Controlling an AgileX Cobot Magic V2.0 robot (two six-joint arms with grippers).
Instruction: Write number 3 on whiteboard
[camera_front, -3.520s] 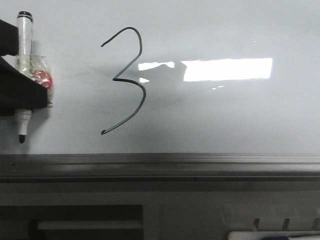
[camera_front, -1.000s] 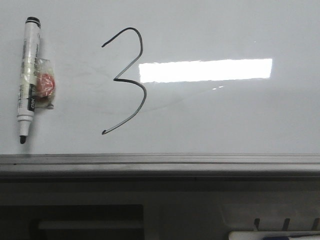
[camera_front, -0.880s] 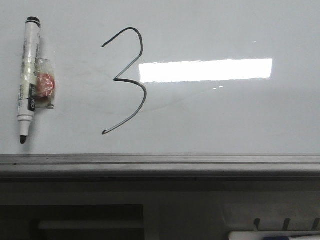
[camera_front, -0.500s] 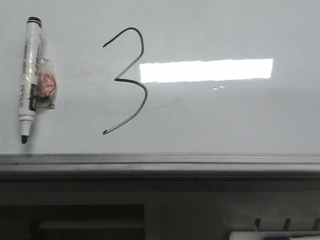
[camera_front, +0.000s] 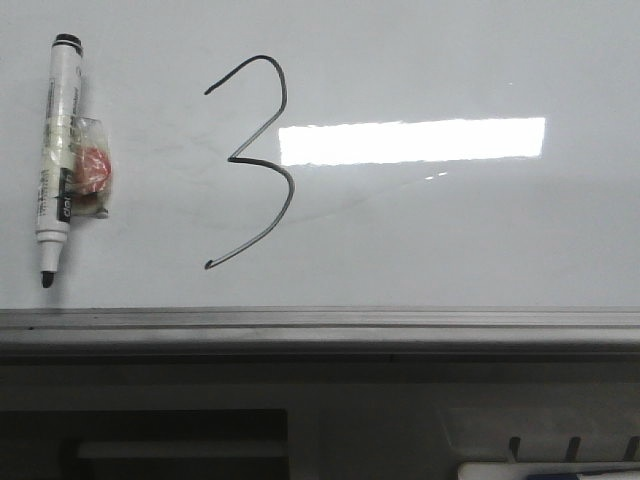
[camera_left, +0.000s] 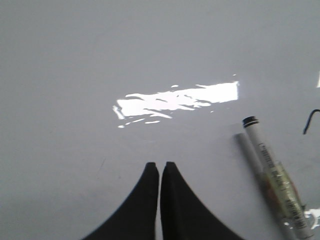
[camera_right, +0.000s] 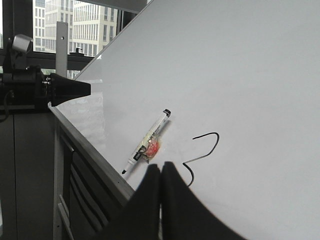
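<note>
Both tools are seen closed and empty: the left tool (camera_left: 160, 167) and the right tool (camera_right: 161, 167), fingertips pressed together.

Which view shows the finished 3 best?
The front view: the whole 3 sits square-on against the whiteboard, right of the marker. The right wrist view shows it at a slant, its lower part hidden behind the right gripper. The left wrist view catches only a short stroke at the edge.

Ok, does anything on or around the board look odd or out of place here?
Mostly fine. The number 3 is complete on the whiteboard. One oddity: the marker sits left of it uncapped, tip bare, with a taped-on clear packet holding something red. Both grippers are shut and empty.
</note>
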